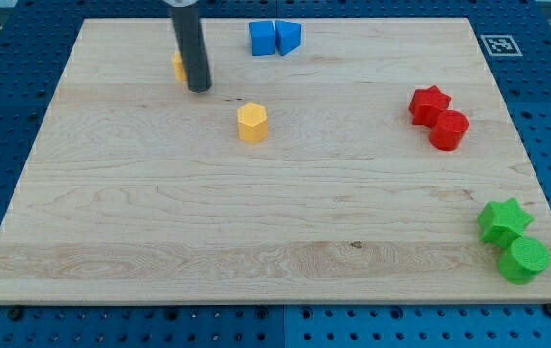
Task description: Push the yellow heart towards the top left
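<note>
My tip (198,89) touches a yellow block (178,67) near the board's (256,222) top left.

- The rod (190,43) is cut off by the view's top edge, so its upper part and the arm that carries it do not show.
- A yellow block (178,66) sits just behind my tip (198,89), on its left in the view; the rod covers most of it and its shape cannot be told.
- The square marker (499,44), far off to the view's right of my tip, is too small to read.
</note>
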Robot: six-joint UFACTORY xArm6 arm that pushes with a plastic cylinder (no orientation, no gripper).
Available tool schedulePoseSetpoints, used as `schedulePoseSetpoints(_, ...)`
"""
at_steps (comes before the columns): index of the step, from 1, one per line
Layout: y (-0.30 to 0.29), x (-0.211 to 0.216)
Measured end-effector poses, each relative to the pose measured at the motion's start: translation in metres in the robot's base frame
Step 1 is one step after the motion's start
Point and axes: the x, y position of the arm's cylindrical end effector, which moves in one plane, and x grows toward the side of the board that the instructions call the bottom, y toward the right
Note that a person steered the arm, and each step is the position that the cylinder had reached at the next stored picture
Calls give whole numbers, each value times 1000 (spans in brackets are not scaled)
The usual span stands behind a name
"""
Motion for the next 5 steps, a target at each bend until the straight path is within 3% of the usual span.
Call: schedulePoseSetpoints(5, -29, -50)
